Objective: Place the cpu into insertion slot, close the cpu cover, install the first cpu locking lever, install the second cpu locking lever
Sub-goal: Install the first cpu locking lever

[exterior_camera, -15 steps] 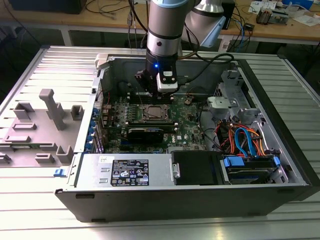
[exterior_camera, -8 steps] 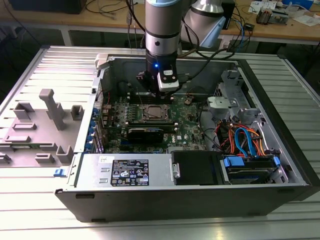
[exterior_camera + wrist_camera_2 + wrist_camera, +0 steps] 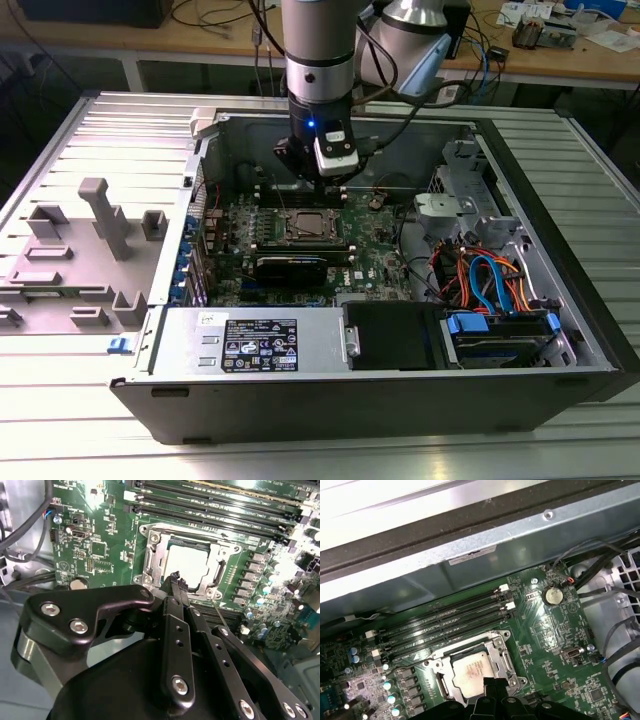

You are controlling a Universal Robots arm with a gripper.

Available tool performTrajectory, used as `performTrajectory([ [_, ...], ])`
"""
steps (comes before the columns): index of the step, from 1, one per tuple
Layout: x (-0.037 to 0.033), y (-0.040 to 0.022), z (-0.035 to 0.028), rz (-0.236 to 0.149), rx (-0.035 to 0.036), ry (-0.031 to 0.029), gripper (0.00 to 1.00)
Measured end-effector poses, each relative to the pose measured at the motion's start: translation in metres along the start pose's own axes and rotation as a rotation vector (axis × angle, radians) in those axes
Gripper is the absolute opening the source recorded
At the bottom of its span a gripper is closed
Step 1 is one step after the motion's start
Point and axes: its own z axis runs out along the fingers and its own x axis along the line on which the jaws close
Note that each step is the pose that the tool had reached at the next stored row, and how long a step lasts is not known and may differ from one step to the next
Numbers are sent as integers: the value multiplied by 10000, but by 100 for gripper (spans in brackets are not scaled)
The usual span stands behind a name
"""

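Memory slots border cpu, pincer over cover edge

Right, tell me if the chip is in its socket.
In: the chip lies flat and square inside the socket, as both wrist views show.

Fairly bright, even room light falls from above in the exterior view. The ribbed metal table shines pale in the upper left of the frame, while the motherboard deep in the computer case sits dimmer, shaded by the arm — a small blue lamp glows on its wrist. In the second wrist view the cpu glares near-white, and the gripper is a dark, soft-edged mass close to the lens. In the first wrist view the pale metal surface beyond the case's edge is washed out to white — the coin cell gleams.
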Motion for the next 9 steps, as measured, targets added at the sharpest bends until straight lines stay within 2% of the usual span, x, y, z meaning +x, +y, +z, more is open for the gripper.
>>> performTrajectory([
  [4,1,0,0,-765,-65,-2,11],
  [6,2,0,1,-873,-82,-24,11],
  [9,21,-7,-1,-875,-106,-17,11],
])
